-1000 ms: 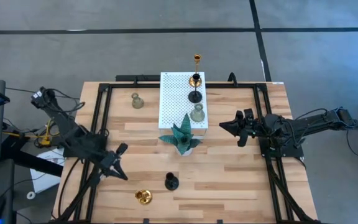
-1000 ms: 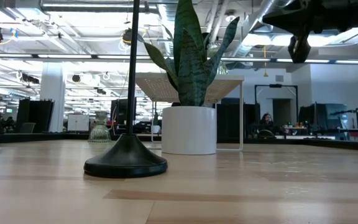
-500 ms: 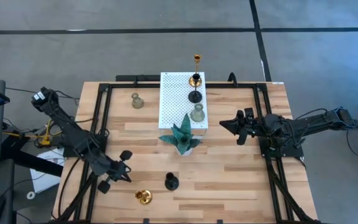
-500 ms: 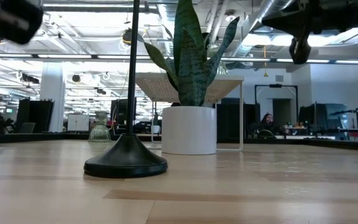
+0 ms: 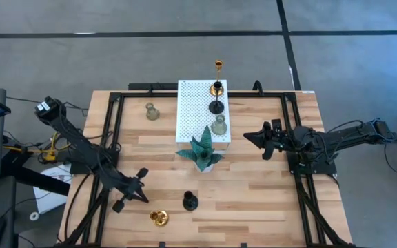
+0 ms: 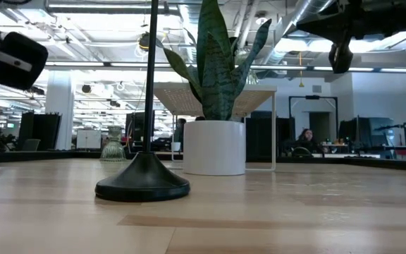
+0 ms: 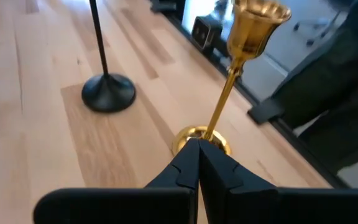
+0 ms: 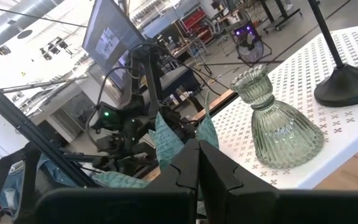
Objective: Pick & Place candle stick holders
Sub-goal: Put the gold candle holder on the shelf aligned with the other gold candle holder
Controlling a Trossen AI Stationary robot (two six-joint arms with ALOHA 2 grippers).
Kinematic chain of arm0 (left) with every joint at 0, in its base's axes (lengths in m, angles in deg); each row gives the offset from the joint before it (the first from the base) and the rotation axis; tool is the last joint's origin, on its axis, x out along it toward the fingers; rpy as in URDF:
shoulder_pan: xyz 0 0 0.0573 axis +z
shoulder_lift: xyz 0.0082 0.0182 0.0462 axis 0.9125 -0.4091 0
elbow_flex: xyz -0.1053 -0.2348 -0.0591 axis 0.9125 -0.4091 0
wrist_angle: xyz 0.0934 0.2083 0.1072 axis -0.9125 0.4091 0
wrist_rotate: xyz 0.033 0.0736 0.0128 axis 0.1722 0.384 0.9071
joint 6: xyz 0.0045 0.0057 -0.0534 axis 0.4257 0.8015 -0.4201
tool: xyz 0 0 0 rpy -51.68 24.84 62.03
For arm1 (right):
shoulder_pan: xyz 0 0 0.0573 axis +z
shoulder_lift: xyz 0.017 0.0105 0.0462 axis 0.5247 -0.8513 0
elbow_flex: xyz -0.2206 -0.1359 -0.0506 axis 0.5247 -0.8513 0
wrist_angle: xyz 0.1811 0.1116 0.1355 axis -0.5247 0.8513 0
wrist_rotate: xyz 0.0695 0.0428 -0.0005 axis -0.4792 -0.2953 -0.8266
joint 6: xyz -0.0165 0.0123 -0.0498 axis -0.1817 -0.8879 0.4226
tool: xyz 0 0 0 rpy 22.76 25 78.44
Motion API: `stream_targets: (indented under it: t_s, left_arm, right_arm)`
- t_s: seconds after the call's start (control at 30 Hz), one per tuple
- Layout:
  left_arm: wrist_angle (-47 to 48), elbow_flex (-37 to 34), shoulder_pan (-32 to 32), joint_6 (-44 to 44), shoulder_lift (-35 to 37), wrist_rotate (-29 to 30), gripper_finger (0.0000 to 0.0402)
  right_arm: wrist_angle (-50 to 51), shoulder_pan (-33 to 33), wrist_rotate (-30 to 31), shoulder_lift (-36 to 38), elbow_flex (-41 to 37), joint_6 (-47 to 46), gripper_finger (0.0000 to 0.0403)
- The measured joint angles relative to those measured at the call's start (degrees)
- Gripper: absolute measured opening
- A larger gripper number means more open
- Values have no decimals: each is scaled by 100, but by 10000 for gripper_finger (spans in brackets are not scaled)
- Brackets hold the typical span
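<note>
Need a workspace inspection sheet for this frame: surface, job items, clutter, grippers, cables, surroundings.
Surface: wooden table, bare planks at front.
Job's things: gold holder and black holder near front edge; grey-green holder on table; three holders on white board.
Clutter: teal plant ornament.
Grippers: left gripper shut, near the gold holder; right gripper shut, waiting beside the board.
Cables: bundle off the table's left.
Surroundings: person far behind.

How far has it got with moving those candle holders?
Three holders already stand on the white board: a gold one, a black one and a grey-green one. The left gripper, fingers shut and empty, points at the gold holder near the table's front. That one, the black holder and the grey-green holder remain. The right gripper waits.
</note>
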Motion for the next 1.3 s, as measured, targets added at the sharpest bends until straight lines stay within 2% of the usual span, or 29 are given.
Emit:
stream_targets:
  t_s: [0.1, 0.37, 0.5, 0.83, 1.03, 1.2, 1.3]
  left_arm:
    - [-494, -174, 0, -4, 2, 2, 6]
    - [-828, -247, 2, -365, -230, 179, 20]
    - [-1135, -247, 0, -369, -639, 165, 54]
    - [-1833, -247, 0, -386, -1410, 161, 167]
    - [-2519, -245, 0, -387, -2078, -217, 233]
    - [-3358, -240, 1, -339, -2694, -197, 267]
    - [-3495, -236, 1, -344, -2989, -182, 275]
  right_arm:
    - [-9, 1, 0, 1, 0, -2, 0]
    - [-9, 4, 2, 1, 0, -2, 0]
    - [-9, 4, 2, 1, 0, -2, 0]
    - [-9, 4, 4, -1, 0, -325, 0]
    - [-9, 4, 4, 2, 0, -345, 0]
    - [-10, 4, 4, 2, 0, -345, 0]
    - [-11, 4, 2, 0, 0, -345, 0]
